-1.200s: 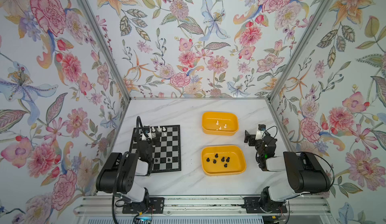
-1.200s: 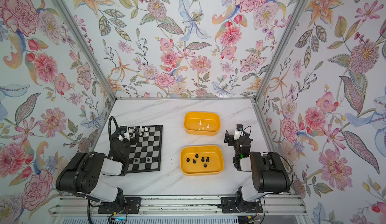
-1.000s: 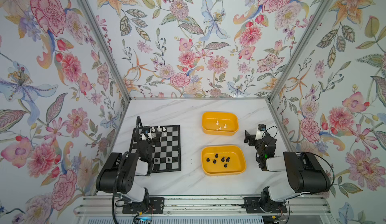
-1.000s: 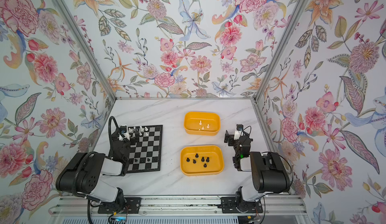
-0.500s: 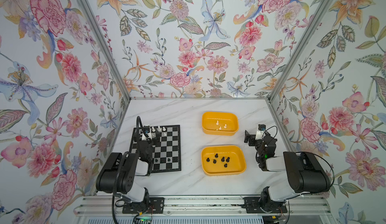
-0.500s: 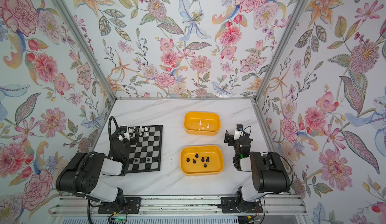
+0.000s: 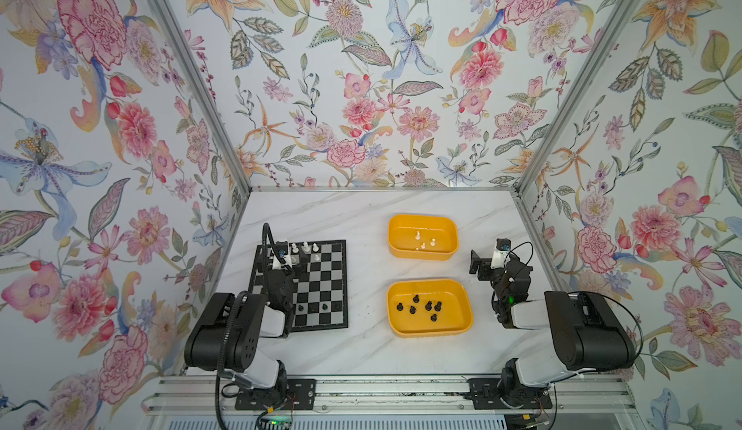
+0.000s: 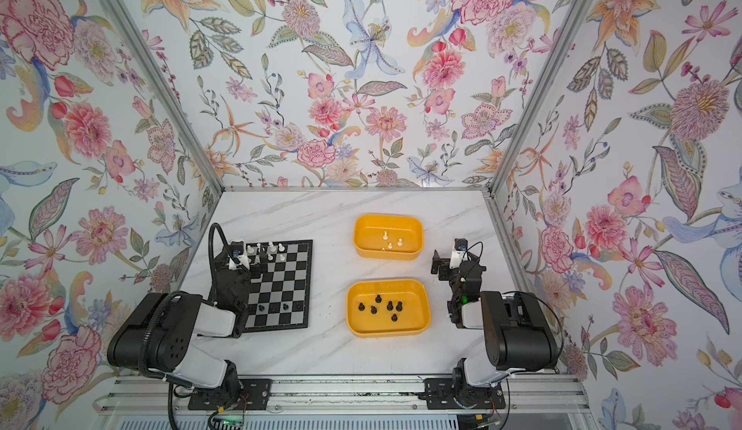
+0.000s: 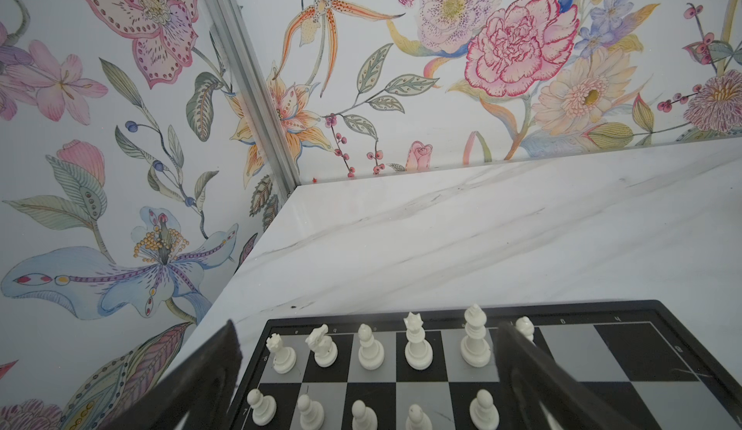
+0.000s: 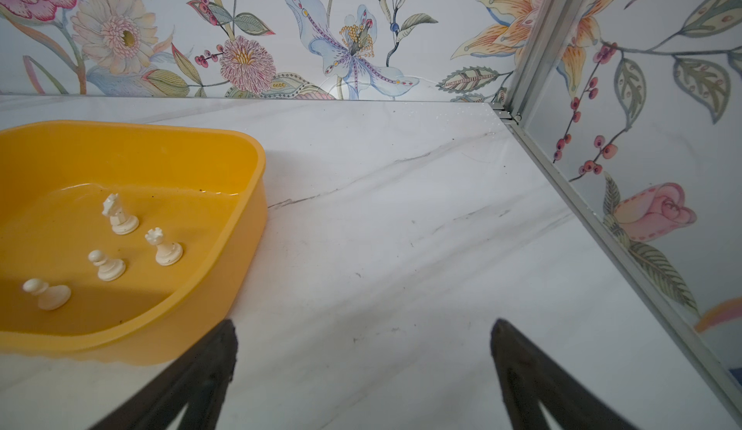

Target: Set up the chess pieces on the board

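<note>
The board (image 7: 325, 275) lies flat at the left in both top views, also (image 8: 291, 275). White chess pieces (image 9: 417, 341) fill part of its two far rows; three black ones (image 7: 324, 306) stand on a near row. My left gripper (image 9: 365, 327) hangs open over the board's far left rows, its fingers (image 9: 217, 363) well above the white pieces and not touching any. My right gripper (image 10: 362, 326) is open and empty above bare table, right of the far yellow tub (image 10: 249, 191). That tub holds several white pieces (image 10: 120, 215).
A near yellow tub (image 7: 429, 284) holds several black pieces (image 7: 428, 306). Floral walls close in the marble table (image 7: 361, 215) on three sides, with the right wall's metal rail (image 10: 602, 215) close beside my right gripper.
</note>
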Controlling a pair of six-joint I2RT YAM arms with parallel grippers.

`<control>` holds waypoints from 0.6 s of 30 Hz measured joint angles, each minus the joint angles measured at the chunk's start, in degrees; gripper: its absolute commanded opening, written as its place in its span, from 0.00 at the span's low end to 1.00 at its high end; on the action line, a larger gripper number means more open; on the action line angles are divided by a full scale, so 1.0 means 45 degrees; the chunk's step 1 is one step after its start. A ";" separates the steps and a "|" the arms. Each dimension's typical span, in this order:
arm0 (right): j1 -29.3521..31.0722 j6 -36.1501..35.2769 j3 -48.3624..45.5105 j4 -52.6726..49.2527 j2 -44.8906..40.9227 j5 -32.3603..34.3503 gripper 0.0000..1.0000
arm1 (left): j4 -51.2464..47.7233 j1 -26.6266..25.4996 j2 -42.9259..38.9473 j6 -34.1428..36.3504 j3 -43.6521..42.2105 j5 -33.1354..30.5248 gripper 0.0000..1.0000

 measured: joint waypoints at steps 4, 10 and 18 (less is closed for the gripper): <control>0.0000 0.0000 0.0000 0.0000 0.0000 -0.0005 0.99 | 0.0000 0.0000 0.0000 0.0000 0.0000 0.0000 0.99; 0.0000 0.0000 0.0000 0.0000 0.0000 -0.0005 0.99 | 0.0000 0.0000 0.0000 0.0000 0.0000 0.0000 0.99; 0.0063 0.0000 0.0005 -0.0010 0.0000 0.0151 0.99 | 0.0000 0.0000 0.0000 0.0000 0.0000 0.0000 0.99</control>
